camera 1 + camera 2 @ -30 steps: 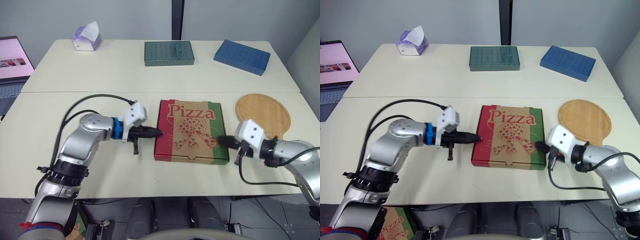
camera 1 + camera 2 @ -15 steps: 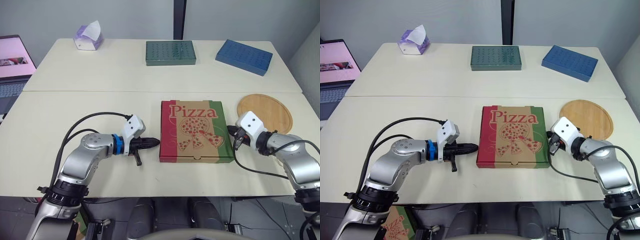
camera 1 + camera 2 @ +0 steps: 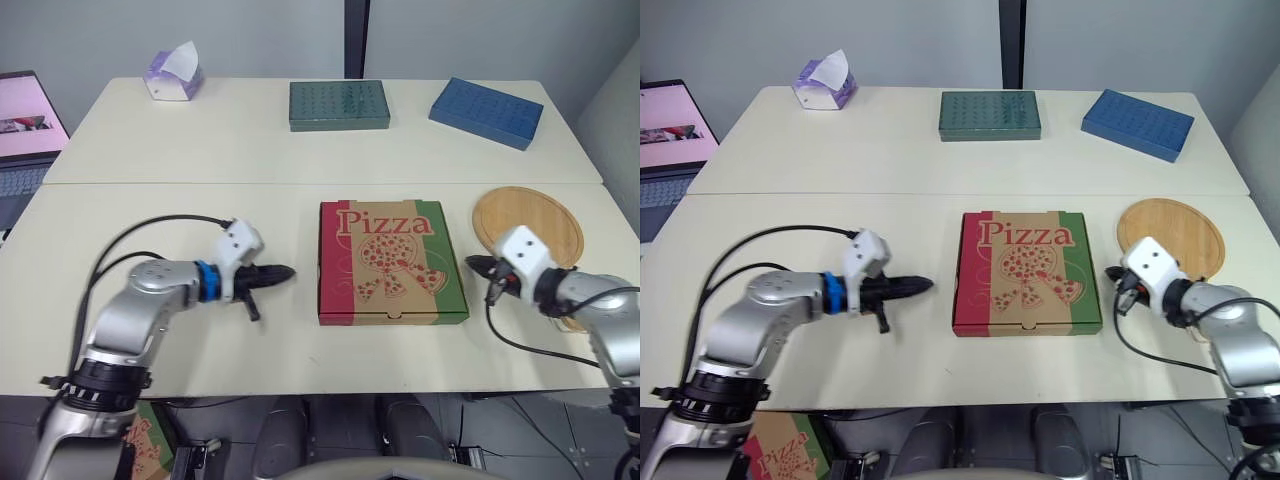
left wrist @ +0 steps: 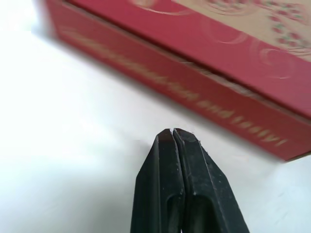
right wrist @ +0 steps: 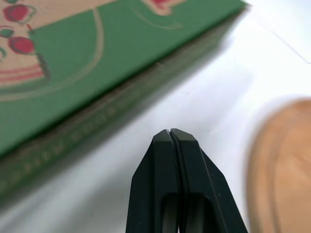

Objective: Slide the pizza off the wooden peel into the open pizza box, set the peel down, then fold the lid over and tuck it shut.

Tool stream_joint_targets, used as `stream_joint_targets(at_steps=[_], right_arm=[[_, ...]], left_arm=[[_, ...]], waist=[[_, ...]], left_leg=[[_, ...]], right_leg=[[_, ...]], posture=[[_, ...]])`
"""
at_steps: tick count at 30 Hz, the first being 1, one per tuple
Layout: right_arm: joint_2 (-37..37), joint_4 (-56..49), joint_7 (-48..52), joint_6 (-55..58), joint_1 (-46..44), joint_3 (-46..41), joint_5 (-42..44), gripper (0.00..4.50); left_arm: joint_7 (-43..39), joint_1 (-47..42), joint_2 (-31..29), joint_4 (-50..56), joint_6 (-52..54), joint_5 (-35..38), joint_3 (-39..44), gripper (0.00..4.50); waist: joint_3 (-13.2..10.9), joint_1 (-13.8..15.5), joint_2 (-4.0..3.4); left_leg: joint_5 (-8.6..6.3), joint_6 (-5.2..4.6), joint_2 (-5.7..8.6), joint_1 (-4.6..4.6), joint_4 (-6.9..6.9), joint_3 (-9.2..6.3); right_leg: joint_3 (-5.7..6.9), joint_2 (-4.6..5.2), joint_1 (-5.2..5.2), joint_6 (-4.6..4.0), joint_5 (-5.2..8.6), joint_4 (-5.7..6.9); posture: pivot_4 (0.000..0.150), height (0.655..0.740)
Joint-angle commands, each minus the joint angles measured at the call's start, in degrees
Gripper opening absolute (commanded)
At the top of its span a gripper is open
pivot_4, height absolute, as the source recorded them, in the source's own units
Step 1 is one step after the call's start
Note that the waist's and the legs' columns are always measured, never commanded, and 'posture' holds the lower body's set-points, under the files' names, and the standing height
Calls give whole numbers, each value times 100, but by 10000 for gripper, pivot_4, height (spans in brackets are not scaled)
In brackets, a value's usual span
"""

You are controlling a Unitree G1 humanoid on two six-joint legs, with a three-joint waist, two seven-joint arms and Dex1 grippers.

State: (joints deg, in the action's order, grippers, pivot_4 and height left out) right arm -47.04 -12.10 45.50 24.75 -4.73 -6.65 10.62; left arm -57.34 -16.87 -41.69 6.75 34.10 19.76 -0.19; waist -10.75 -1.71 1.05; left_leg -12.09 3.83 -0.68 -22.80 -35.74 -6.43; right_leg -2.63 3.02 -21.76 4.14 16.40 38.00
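Now the closed red-and-green cardboard pizza box (image 3: pixel 392 262) lies between left gripper (image 3: pixel 285 271) and right gripper (image 3: pixel 472 264) — both pinched together, empty. A round wooden peel (image 3: pixel 528 222) rests just beside the right gripper.

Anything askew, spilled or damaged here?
Nothing stands out. The pizza box lies shut and flat, the wooden peel sits bare beside it, and the left gripper and right gripper are shut, clear of it.

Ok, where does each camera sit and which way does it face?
Head pair: on the head, facing forward and down; both arms show, shut pizza box between them, peel at its right.
Left wrist: along the shut left gripper toward the box's red side.
Right wrist: along the shut right gripper toward the box's green side and peel.
Shared: all show the box.
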Motion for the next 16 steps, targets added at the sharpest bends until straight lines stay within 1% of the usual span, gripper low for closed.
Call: stream_joint_targets(at_steps=[1,4,8,12,16], right_arm=[[-465,-149,388,-216,383,-963,251,318],[-815,128,750,-682,738,-1387,238,318],[-1283,844,1181,-1260,897,-1868,193,318],[-1609,1375,1604,-1203,672,-1907,388,318],[-1671,1552,1729,-1251,473,-1764,372,318]], left_arm=[[8,145,-493,-388,-383,-27,757,0],[49,307,-796,-633,-375,29,1157,0],[135,702,-1135,-901,-654,-41,1809,0],[184,1282,-1132,-656,-626,91,2258,0],[228,1431,-1116,-597,-434,153,2208,0]], waist=[[0,-5,0],[-1,-11,-1],[-1,-19,-2],[-2,-25,-3],[-2,-17,-3]], left_leg=[[0,0,0,0,1,0],[0,0,-1,2,4,4],[-1,0,-2,4,4,11],[-1,1,-4,7,7,17],[-1,1,-4,6,8,17]], right_leg=[[1,0,0,2,1,0],[-1,0,-1,2,3,-3],[-4,3,0,4,5,-4],[-6,6,-1,0,6,-4],[-5,6,-1,1,5,-4]], posture=[[1500,7400],[1500,7400],[1500,7400],[1500,7400],[1500,7400]])
